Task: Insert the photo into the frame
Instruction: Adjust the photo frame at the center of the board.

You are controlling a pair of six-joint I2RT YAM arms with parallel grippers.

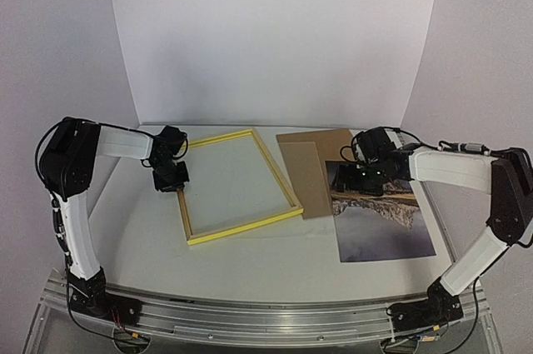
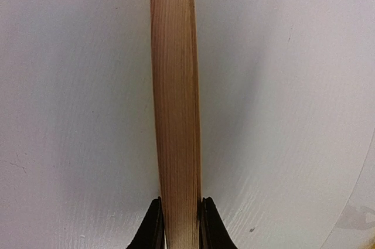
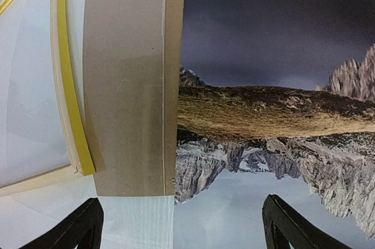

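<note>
The frame (image 1: 246, 226), thin yellow wood around a clear pane, lies flat mid-table. My left gripper (image 1: 172, 182) is at its left side. In the left wrist view that gripper (image 2: 180, 230) is shut on the frame's pale wooden rail (image 2: 176, 96), with both black fingertips (image 2: 153, 228) pressed against its sides. The photo (image 1: 383, 225) lies face up at the right, showing a mountain and dark sky. My right gripper (image 1: 360, 177) hovers over the photo's far left part. It (image 3: 181, 231) is open, its fingers spread across the left edge of the photo (image 3: 275, 79).
Two brown cardboard sheets (image 1: 306, 172) lie between the frame and the photo, the narrower one on top. In the right wrist view the frame's yellow corner (image 3: 75, 120) just overlaps the cardboard, and the photo partly covers the cardboard. White walls stand behind.
</note>
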